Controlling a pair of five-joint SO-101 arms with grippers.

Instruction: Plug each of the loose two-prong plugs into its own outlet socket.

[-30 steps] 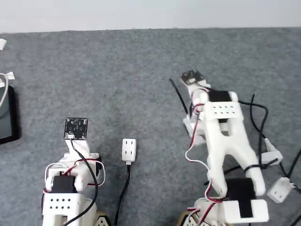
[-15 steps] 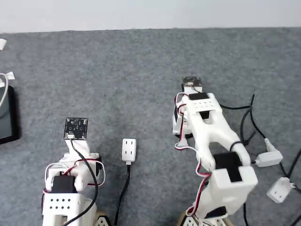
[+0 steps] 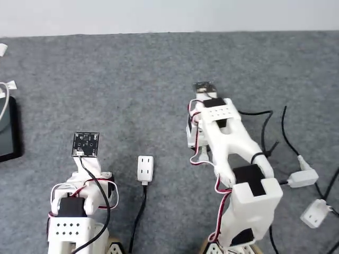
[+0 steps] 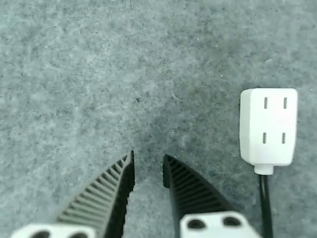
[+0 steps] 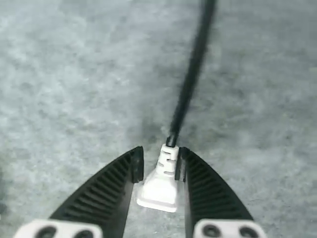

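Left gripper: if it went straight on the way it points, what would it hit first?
Likely just the grey mat. The left gripper has bare mat ahead of its tips; the white socket block lies off to one side, though depth is unclear.

Plug (image 5: 159, 184): prongs hidden behind its own body. Outlet (image 4: 268, 128): cord (image 4: 264, 198) cut off at picture edge. Black device (image 3: 6, 129): cropped at left.

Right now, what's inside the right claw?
A white plug, not yet gripped, between the open fingers of the right claw, its black cord trailing away. The prongs are hidden behind the plug's body.
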